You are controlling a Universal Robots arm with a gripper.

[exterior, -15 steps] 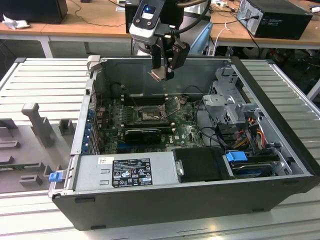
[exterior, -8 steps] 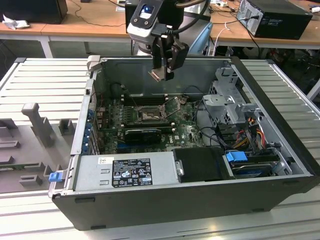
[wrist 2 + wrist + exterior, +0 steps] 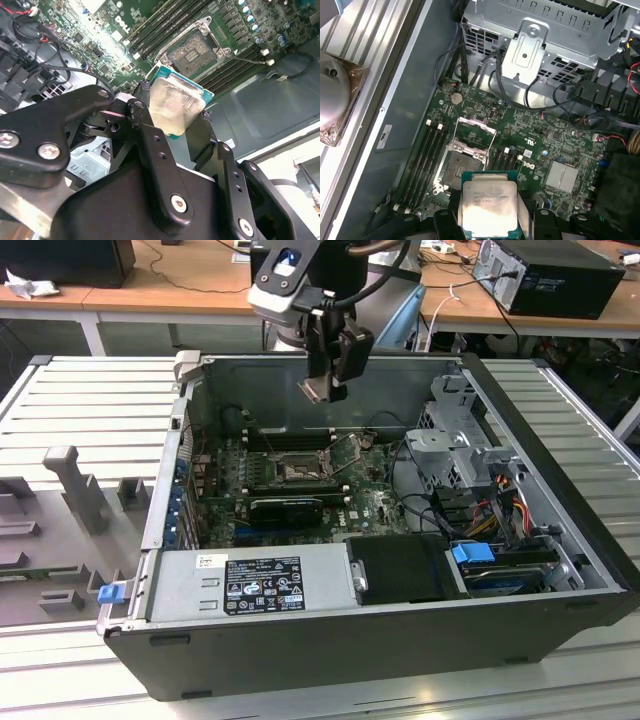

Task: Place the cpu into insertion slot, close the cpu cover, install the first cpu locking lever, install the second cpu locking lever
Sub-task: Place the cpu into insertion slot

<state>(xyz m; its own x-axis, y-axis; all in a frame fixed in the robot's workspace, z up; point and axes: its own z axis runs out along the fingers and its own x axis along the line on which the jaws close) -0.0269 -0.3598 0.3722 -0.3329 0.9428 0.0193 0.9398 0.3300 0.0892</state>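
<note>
The open computer case (image 3: 400, 640) lies on its side on a ribbed table (image 3: 80, 400), its walls ringing the green motherboard (image 3: 375, 505). A power supply (image 3: 250, 585) lines the near edge and a metal drive cage (image 3: 455, 440) stands at the exterior view's right. The gripper (image 3: 322, 390) hangs in free air above the far part of the case, level with its far wall. Its jaws pinch the cpu (image 3: 489, 210) by two opposite edges, metal face up, well clear of the board. Below it the insertion slot (image 3: 462, 167) lies bare between rows of memory slots (image 3: 427, 155). The cpu cover (image 3: 479, 125) is swung open just beyond the slot's edge on the drive cage side.
</note>
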